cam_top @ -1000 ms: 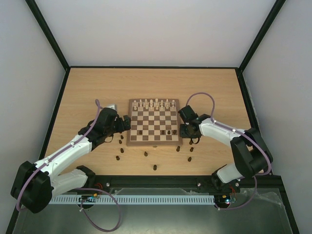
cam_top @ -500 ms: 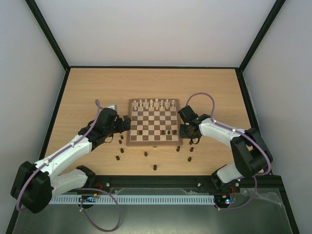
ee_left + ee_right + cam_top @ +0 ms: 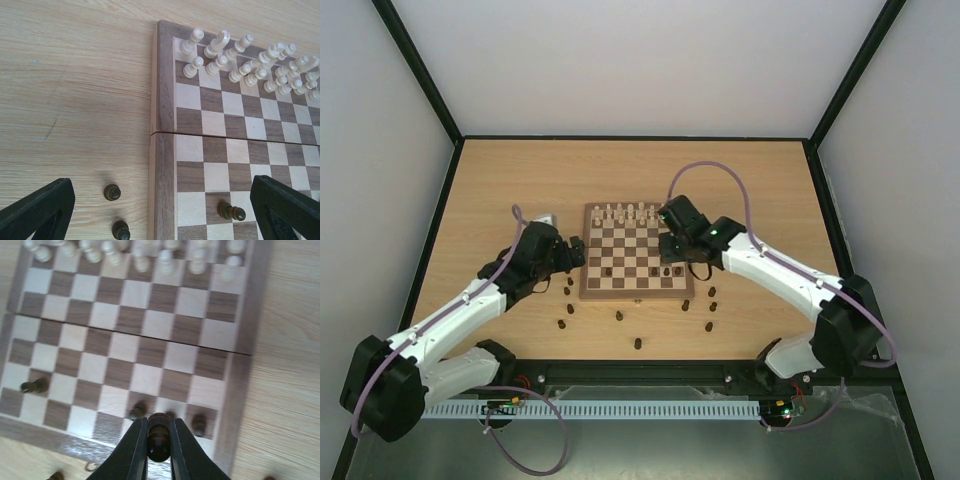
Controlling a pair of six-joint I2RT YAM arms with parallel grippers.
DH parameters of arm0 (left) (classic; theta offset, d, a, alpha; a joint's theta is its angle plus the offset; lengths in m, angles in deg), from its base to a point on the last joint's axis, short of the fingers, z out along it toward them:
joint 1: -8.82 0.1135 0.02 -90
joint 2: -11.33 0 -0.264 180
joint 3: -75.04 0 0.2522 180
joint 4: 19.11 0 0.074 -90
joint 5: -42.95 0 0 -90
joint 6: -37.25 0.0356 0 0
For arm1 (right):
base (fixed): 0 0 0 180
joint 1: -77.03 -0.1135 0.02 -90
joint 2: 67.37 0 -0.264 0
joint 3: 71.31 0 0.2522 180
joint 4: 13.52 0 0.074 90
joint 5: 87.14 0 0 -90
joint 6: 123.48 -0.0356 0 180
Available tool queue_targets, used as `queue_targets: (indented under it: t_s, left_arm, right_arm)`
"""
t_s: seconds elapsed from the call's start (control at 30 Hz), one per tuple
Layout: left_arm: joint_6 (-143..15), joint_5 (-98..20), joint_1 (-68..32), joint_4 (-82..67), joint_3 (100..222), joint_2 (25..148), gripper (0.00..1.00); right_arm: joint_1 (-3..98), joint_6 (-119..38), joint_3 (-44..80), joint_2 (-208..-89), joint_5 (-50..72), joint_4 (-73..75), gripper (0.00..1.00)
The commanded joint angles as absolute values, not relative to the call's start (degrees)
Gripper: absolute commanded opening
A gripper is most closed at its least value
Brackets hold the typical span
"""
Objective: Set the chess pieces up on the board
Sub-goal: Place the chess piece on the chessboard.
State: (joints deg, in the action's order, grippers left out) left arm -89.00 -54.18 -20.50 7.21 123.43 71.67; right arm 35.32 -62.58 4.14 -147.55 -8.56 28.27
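The board (image 3: 586,258) lies mid-table with cream chess pieces (image 3: 635,212) lined up along its far rows. Three dark pieces (image 3: 667,270) stand near its front right and one (image 3: 608,271) at front left. My right gripper (image 3: 670,241) hovers over the board's right half, shut on a dark piece (image 3: 159,445) between its fingertips (image 3: 143,426). The right wrist view shows dark pieces (image 3: 137,410) blurred on the squares below. My left gripper (image 3: 578,252) stands open at the board's left border (image 3: 162,150), astride it, with nothing between its fingers (image 3: 37,210).
Several loose dark pieces lie on the table in front of the board (image 3: 619,315) and by its front corners (image 3: 568,288), (image 3: 712,305). Two of them (image 3: 112,192) sit just left of the border. A small clasp (image 3: 90,467) marks the board's front edge.
My right gripper has shut on a dark piece beside the board's right edge and carried it up and left over the board. The left arm has barely shifted.
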Motion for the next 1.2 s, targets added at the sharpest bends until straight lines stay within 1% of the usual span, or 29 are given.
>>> queue_targets:
  t_s: [0.0,0.2,0.4,0.83,1.17]
  left_arm:
    - [-89.22,-56.52,-20.1,9.18,123.65,69.44,0.99]
    - [-89.59,-56.95,-20.09,9.98,123.45,68.26,0.99]
    - [-89.57,-57.32,-20.01,10.47,123.28,67.58,0.99]
    - [-89.14,-57.27,-19.5,10.17,122.51,67.28,0.99]
    - [-88.96,-57.07,-19.13,10.01,121.93,66.76,0.99]
  right_arm:
    - [30.99,-60.89,8.34,-153.01,-7.01,32.01,0.11]
    - [26.59,-59.73,12.59,-161.55,-6.42,31.16,0.11]
    - [25.61,-60.0,14.72,-167.51,-6.58,30.9,0.11]
    - [25.61,-60.11,15.22,-171.54,-8.37,28.98,0.12]
    - [25.58,-60.21,15.71,-172.38,-9.19,29.07,0.16]
